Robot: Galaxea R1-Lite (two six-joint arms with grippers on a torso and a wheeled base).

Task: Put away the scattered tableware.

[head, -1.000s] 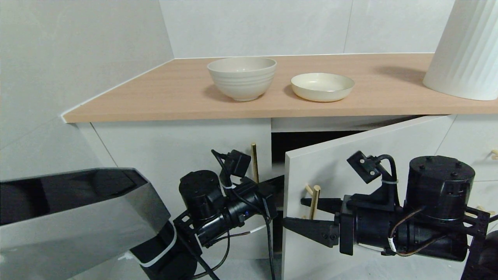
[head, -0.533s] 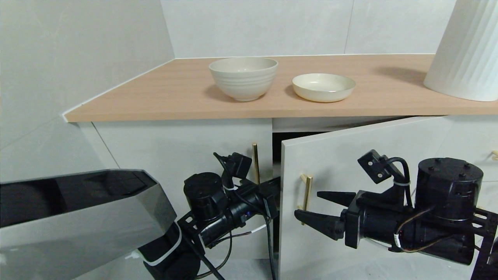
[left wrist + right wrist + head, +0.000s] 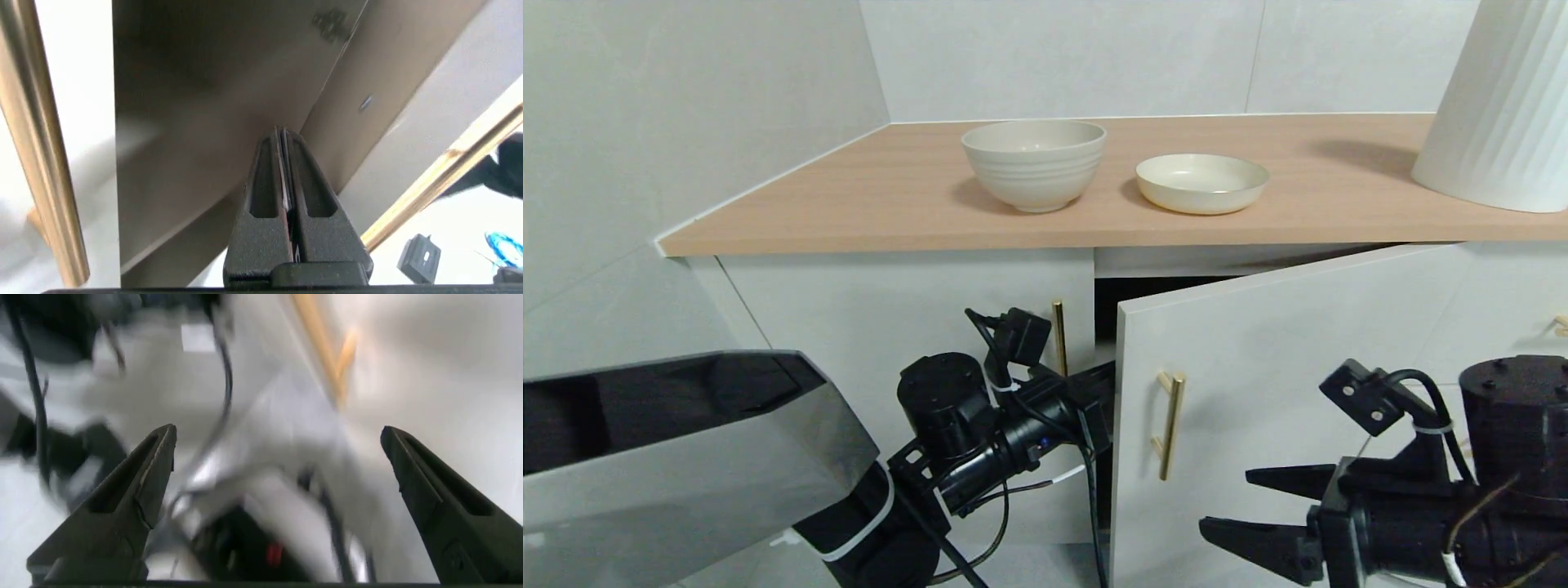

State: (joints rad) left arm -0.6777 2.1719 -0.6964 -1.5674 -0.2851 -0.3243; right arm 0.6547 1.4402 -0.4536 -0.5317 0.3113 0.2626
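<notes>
My left arm (image 3: 980, 441) lies low and stretched forward, with its wrist at the dark gap between the two cabinet doors. From the head camera, the edge of the right door (image 3: 1298, 343) hides the tip. The left wrist camera gives me the left tool (image 3: 282, 135) itself: its fingers (image 3: 261, 188) are pressed flat together with nothing between them. They point into the shadowed cabinet, with one brass bar (image 3: 41, 147) on one side and a second brass bar (image 3: 445, 175) on the other.

The left door (image 3: 890, 318) is closed, and its handle (image 3: 1058, 336) stands just above that wrist. On the desk (image 3: 849, 204) above, the bowl (image 3: 1033, 163) sits upright near the front edge. The shallow dish (image 3: 1201, 182) is just to its right, apart from it, and neither tool touches either one.

The right door hangs ajar with its brass handle (image 3: 1170, 425) facing me. My right arm is held level in front of that door, low down, and the right tool (image 3: 1227, 502) is spread wide, gripping nothing, short of the handle. The right wrist camera shows the same wide spread (image 3: 276, 437), with the handle (image 3: 327, 343) ahead. A white ribbed vessel (image 3: 1494, 106) stands at the desk's far right.
</notes>
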